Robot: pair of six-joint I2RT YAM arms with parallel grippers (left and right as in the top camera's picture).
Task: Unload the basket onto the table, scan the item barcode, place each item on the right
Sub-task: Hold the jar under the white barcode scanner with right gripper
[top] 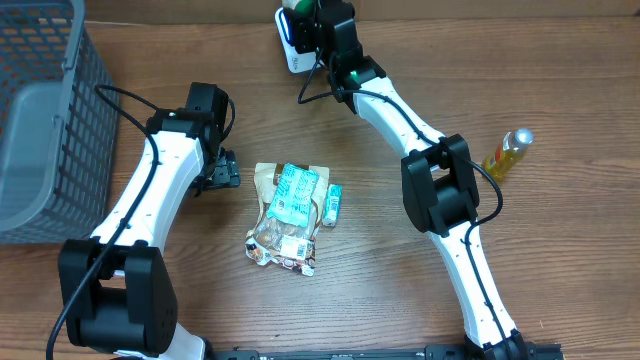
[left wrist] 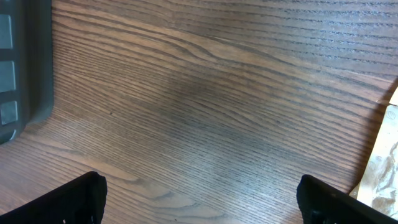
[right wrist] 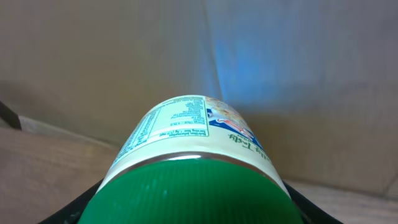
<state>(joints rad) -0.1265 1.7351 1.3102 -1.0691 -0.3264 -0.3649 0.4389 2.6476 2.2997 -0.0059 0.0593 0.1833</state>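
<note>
Green-lidded jar point(right wrist: 196, 165) sits clamped in right pincer point(top: 308, 32) — long axis pointing straight out toward the wall point(right wrist: 93, 56), label point(right wrist: 174, 121) up — left pincer point(left wrist: 200, 199) released, well apart.

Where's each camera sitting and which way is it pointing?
Overhead: above the table, looking down on left arm and right arm.
Left wrist: low over the wood; the open left end effector frames the bottom corners.
Right wrist: faces the wall along the green-lidded jar in the right end effector.
Shared: overhead and left wrist both show snack packets and basket.
</note>
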